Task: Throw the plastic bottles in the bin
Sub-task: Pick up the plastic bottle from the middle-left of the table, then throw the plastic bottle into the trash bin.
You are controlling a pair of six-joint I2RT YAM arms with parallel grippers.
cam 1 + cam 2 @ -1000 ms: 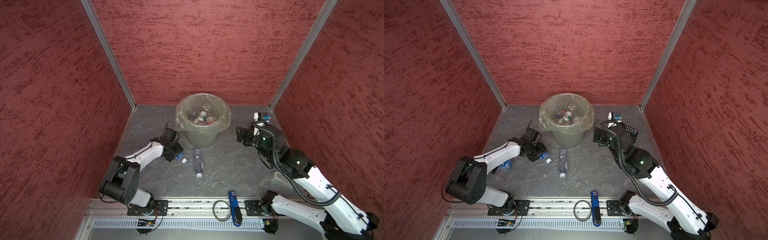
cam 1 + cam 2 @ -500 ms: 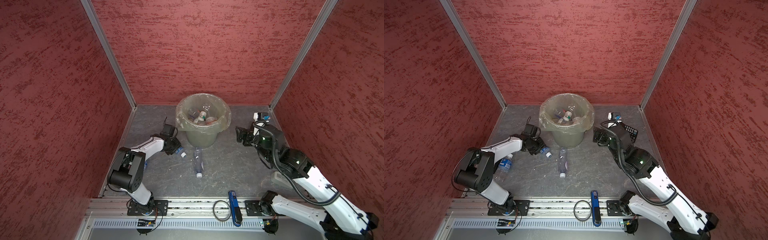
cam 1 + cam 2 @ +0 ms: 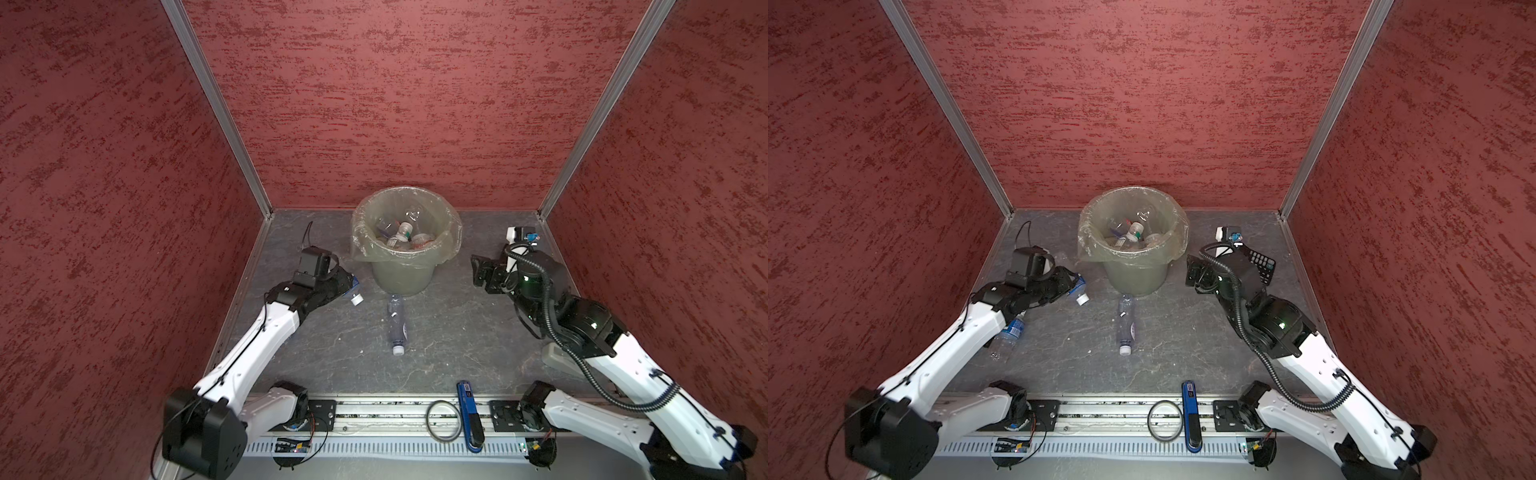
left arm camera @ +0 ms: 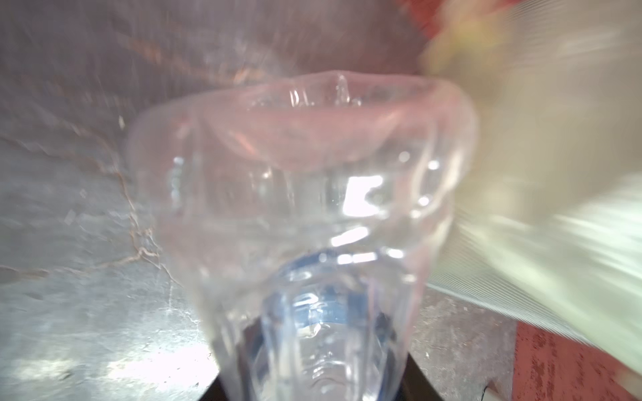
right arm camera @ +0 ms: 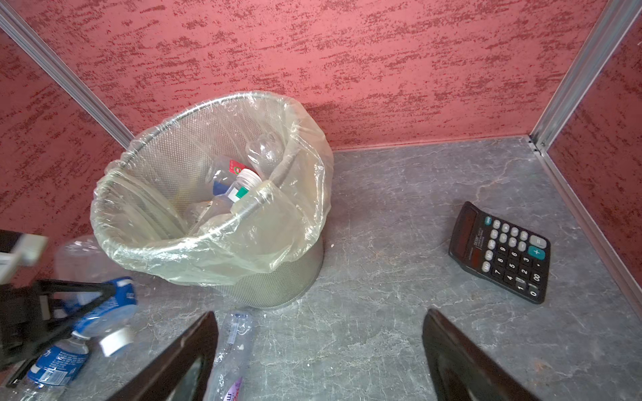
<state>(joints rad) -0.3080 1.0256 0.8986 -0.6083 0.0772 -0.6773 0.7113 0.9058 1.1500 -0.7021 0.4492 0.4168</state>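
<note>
Grey floor point(image 3: 457, 332), red walls point(image 3: 374, 104). I have left gripper point(image 3: 343, 284) clamped on clear blue-label plastic bottle point(image 3: 1079, 289); right gripper point(image 5: 319, 314) apart, empty. Next: lift over round grey-green bin point(image 3: 399, 278), drop.

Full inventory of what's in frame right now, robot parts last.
bin: one, grey-green with translucent liner, back centre.
bottles in bin: several, clear, exact count unclear, one white cap showing.
held bottle: one, clear with blue label and white cap, beside the bin.
loose bottle: one, clear with white cap, lying in front of the bin.
third bottle: one, clear with blue label, partly under the left arm.
calculator: one, black, lying flat right of the bin.
blue tool: one, on the front rail.
ring: one, black, beside the blue tool.
left gripper: shut on the held bottle.
right gripper: open, empty.
</note>
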